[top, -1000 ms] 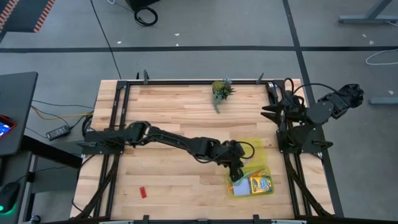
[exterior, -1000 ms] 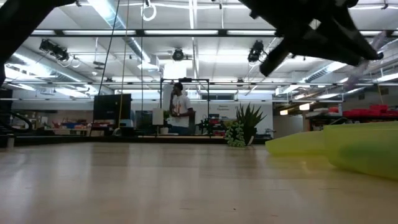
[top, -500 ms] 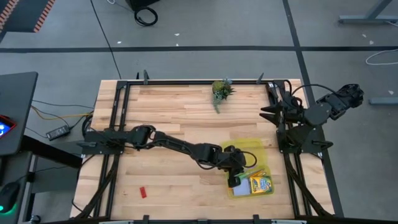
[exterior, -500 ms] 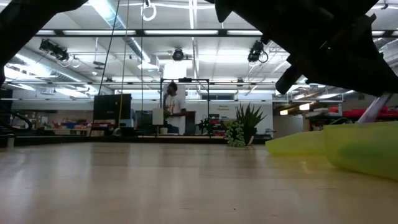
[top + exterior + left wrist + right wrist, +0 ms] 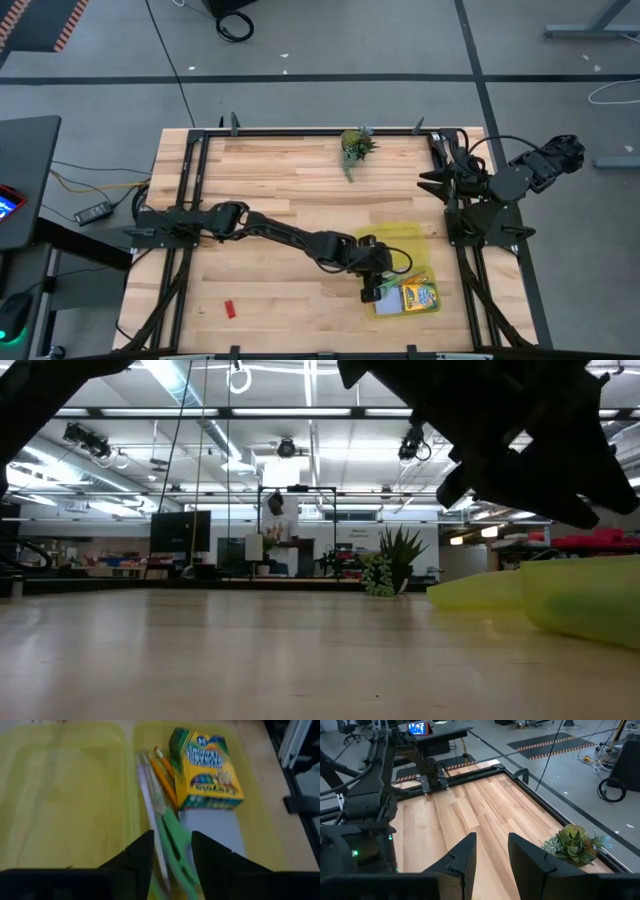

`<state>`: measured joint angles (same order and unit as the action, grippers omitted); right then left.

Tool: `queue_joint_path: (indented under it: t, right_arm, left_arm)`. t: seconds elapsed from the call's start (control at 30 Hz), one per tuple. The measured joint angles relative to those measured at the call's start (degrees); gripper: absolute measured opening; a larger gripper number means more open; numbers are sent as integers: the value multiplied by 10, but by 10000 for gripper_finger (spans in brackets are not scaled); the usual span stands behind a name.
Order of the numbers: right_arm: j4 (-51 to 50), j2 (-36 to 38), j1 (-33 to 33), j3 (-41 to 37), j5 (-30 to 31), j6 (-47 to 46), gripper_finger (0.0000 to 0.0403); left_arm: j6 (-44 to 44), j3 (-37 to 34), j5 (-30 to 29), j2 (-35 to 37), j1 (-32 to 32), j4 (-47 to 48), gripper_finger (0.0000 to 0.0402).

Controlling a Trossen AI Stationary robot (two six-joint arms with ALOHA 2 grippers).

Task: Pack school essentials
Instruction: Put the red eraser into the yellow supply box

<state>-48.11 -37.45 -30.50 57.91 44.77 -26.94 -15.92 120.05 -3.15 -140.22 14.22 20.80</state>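
Note:
An open translucent yellow case [image 5: 402, 238] lies at the table's near right. In its tray lie the crayon box [image 5: 207, 767], the orange pencil [image 5: 165, 772], the pinkish pen [image 5: 146, 790], the green-handled scissors [image 5: 175, 840] and the light-blue note pad [image 5: 215, 827]. My left gripper [image 5: 171, 857] hovers open just over the tray's left side [image 5: 373, 291], its fingers on either side of the pen and scissors. My right gripper [image 5: 430, 180] waits open at the far right. The red eraser [image 5: 230, 309] lies flat on the table near the left front.
A small potted plant [image 5: 355, 146] stands at the table's far edge, middle. The case's flat lid [image 5: 60, 795] lies open beside the tray. Bare wood stretches between the eraser and the case. In the low view a person [image 5: 285, 530] stands far behind the table.
My left gripper has crept toward the table's near edge and come down over the case's tray. The pinkish pen that hung slanting below it half a second ago no longer shows in the low view; it now lies in the tray.

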Motion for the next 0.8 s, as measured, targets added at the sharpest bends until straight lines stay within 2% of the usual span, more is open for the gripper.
queue_joint_path:
  t: [0.2, 0.57, 0.8]
  right_arm:
    - [-2, 0, 0, 0, 0, 0, 119]
    - [-7, 0, 0, 0, 2, -1, 119]
    - [-12, 0, 0, 0, 2, 0, 119]
  left_arm:
    - [4, 0, -1, 34, 5, 63, 151]
    - [47, 0, -28, 95, 54, 261, 82]
    - [41, -35, -30, 120, 81, 305, 57]
